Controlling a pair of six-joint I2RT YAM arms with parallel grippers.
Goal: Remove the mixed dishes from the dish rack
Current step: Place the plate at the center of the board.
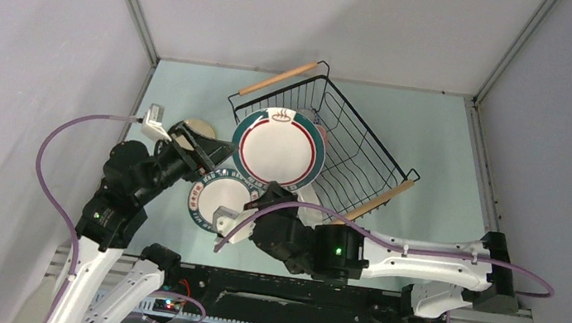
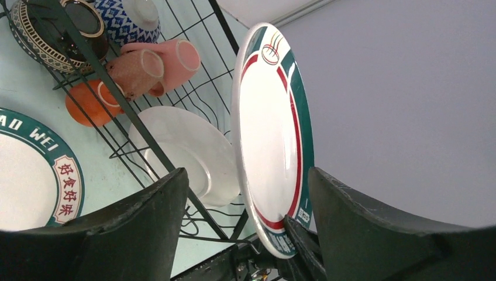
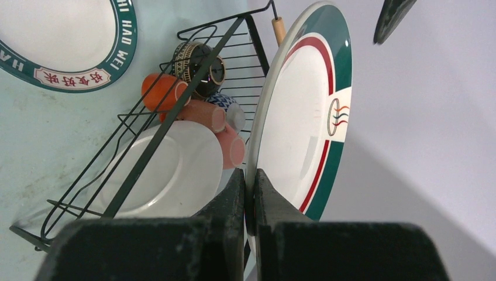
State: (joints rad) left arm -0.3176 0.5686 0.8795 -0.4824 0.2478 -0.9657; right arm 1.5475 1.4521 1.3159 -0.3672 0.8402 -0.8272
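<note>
Right gripper is clamped tight on the rim of the green-and-red plate, holding it roughly level, face up, above the near-left part of the dish rack

Left gripper is spread wide, one finger on each side of that plate, neither pad touching it as far as the left wrist view shows; looks like a handover about to happen

Already out of the rack: lettered plate lies flat on the table just off the rack's near-left side, and the cream saucer sits on the table left of the rack, by the left arm

Left inside the rack: white plate leaning against the wires, pink mugs on their sides, orange cup next to them, blue-patterned bowl and dark patterned bowl at the far end

Judgement: under halfway, two dishes down, one in the air, and about six more to lift out; cannot tell if anything hides behind the bowls
</note>
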